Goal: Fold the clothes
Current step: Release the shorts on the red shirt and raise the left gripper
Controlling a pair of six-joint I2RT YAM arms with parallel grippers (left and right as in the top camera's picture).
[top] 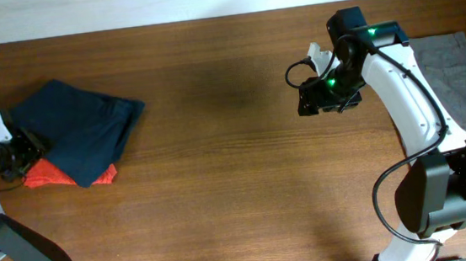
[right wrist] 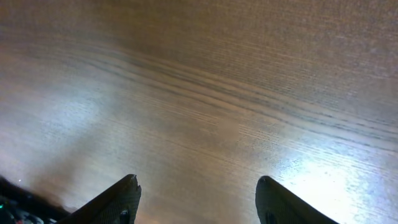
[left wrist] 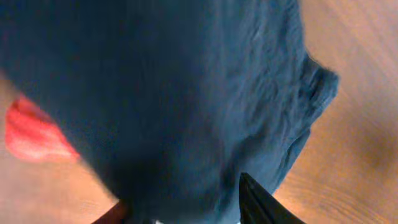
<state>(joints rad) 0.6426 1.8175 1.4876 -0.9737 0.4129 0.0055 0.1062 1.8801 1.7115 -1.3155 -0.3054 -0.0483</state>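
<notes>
Folded dark navy shorts (top: 80,125) lie at the table's left on top of a red T-shirt (top: 49,174), whose edge sticks out below them. My left gripper (top: 30,151) is at the pile's left edge. In the left wrist view the navy shorts (left wrist: 186,93) cover the middle of the frame, with the red T-shirt (left wrist: 31,134) at the left. The left gripper (left wrist: 183,208) has its jaws apart, and navy fabric lies between them. Grey shorts (top: 456,64) lie flat at the far right. My right gripper (top: 308,104) hangs open over bare wood (right wrist: 199,93), holding nothing.
The wooden table (top: 220,174) runs between the two piles. The right arm's white link (top: 407,90) reaches over the left edge of the grey shorts. The table's back edge meets a pale wall (top: 120,5).
</notes>
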